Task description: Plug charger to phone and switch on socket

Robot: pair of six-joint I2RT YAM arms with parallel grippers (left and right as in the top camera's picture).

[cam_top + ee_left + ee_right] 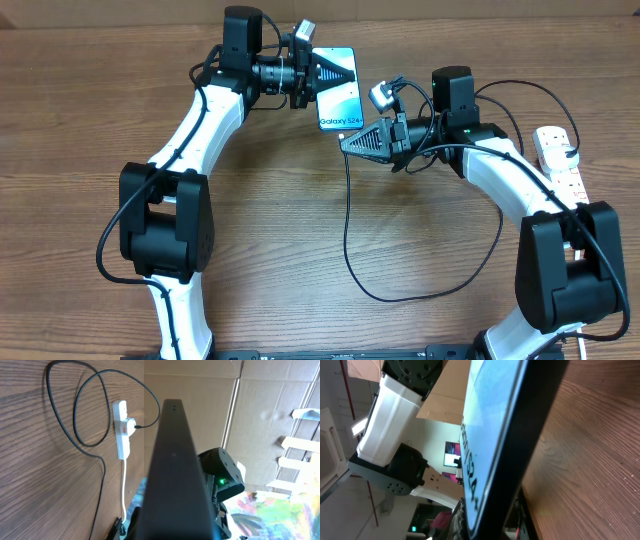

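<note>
The phone (338, 95), its blue screen up and a white "Galaxy" band at its near end, sits between my two grippers. My left gripper (322, 70) is shut on its far end, where the left wrist view shows the phone (172, 460) as a dark slab. My right gripper (352, 142) is shut on the charger's plug end, just below the phone's near end. The charger (347, 230), a thin black cable, loops from the socket (560, 160) into my right gripper's fingertips; its tip is hidden. The socket (121, 435) lies at the right edge.
A white cord (123, 490) runs off one end of the power strip along the wooden table (300, 260). Cardboard walls stand behind the table. The cable's loop (90, 410) lies across the table's right half.
</note>
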